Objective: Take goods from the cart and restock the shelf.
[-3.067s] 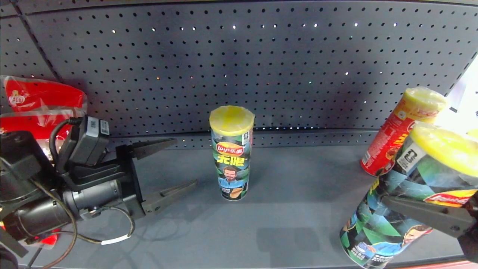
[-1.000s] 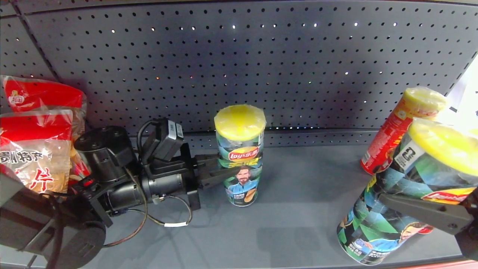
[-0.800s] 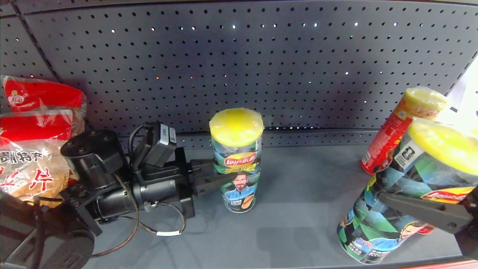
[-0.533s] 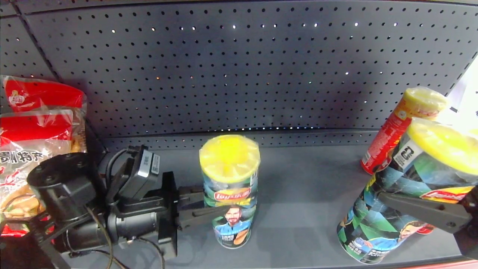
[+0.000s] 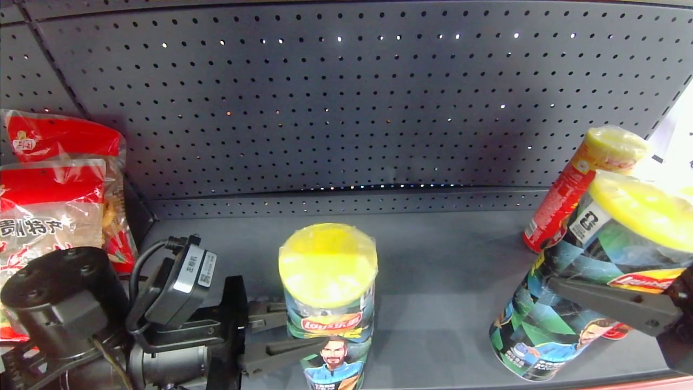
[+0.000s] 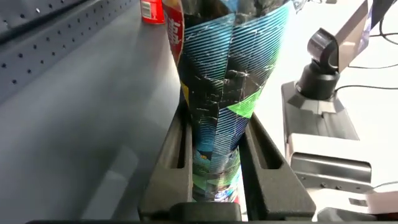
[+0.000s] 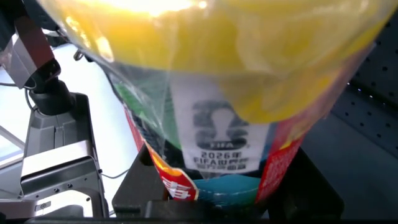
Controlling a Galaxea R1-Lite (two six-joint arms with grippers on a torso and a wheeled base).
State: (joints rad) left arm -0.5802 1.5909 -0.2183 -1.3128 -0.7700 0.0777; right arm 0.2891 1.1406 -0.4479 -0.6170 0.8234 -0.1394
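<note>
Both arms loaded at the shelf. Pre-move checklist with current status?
1. Left tool grip on left can: ok, fingers clamp both sides.
2. Left can upright: ok.
3. Left can's base on the shelf: cannot tell, base is cut off.
4. Right tool grip on right can: ok, but the can is tilted.
5. Bare shelf between the two cans: ok.
6. Clearance from leaning red can: cannot tell; right can overlaps it in the head view.
</note>
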